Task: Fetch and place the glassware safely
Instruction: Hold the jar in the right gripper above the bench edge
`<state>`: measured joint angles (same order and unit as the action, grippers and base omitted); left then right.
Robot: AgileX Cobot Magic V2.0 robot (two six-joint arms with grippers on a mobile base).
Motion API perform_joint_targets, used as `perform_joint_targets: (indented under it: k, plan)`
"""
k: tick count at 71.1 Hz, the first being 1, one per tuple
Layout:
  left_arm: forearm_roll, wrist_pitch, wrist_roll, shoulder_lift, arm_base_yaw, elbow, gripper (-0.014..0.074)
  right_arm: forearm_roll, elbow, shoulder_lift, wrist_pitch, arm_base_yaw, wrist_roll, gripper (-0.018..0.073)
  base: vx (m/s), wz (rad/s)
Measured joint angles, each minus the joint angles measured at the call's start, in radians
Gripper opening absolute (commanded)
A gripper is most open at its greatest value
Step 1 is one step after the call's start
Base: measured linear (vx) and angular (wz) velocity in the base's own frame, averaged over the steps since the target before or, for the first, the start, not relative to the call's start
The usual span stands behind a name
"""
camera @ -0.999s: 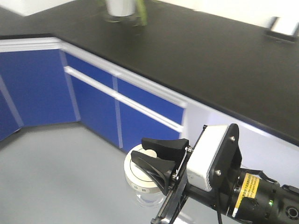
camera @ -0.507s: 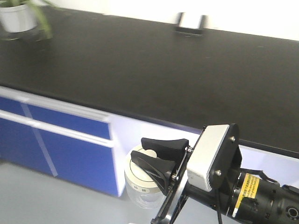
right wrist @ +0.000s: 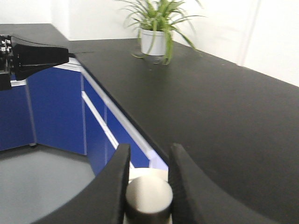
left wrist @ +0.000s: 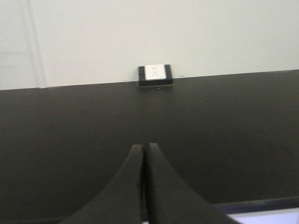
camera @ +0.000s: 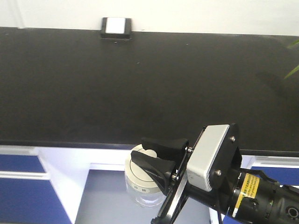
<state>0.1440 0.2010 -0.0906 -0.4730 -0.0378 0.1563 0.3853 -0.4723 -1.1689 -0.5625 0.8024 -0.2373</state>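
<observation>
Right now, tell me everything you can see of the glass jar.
The glass jar is small, squat and clear, topped by a round cream-white lid with small dark marks on its rim. The right gripper has its black fingers shut on the lid's central knob, and nothing else touches the jar. It hangs upright in the air, in front of the black counter edge, resting on nothing. Whether it holds anything cannot be told.

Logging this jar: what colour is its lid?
Cream-white lid, with small dark rim marks; clearest in the exterior front-facing view.
</observation>
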Motion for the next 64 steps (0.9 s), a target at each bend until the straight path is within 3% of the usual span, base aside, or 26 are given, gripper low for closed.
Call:
perform_joint_targets:
  k: [26,64]
  plan:
    - [0.000,0.000,0.000,0.000,0.000,0.000,-0.0007,0.000,0.000,0.000,0.000,0.000,0.000,-0.0003,0.15,-0.23]
    - [0.000,0.000,0.000,0.000,0.000,0.000,-0.0007,0.000,0.000,0.000,0.000,0.000,0.000,-0.0003,0.12,0.01]
